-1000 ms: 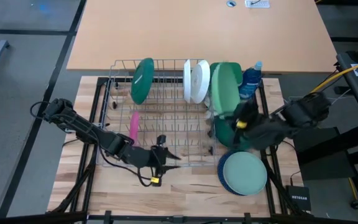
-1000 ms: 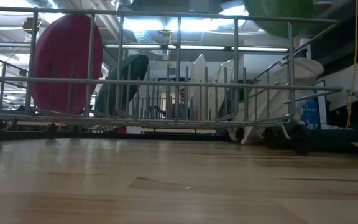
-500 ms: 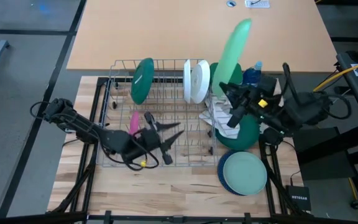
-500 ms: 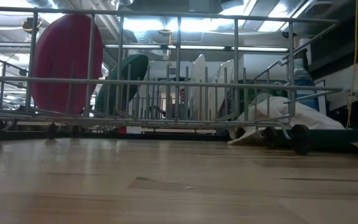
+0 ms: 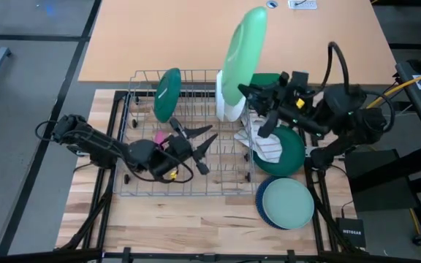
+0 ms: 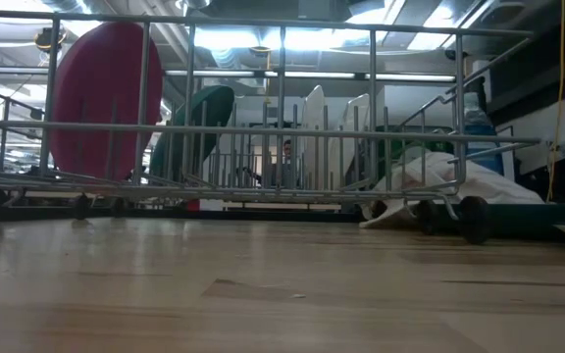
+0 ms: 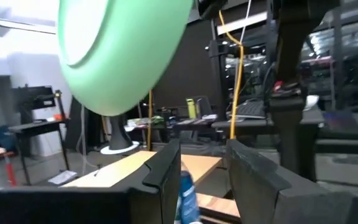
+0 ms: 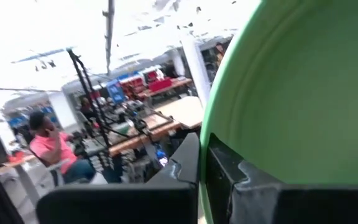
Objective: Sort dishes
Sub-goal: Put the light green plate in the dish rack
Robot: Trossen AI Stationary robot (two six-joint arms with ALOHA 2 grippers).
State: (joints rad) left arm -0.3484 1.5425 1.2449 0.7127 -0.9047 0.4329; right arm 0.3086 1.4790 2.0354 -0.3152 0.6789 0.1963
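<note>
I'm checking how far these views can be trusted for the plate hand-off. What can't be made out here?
- Light green plate: absent from the low view; its edges are cropped in both wrist views.
- Plates under the pale teal plate: covered in the high view.
- Pink plate: partly behind the left gripper.

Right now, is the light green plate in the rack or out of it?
Out. The right pincer holds the light green plate by its edge, on edge above the rack.
</note>
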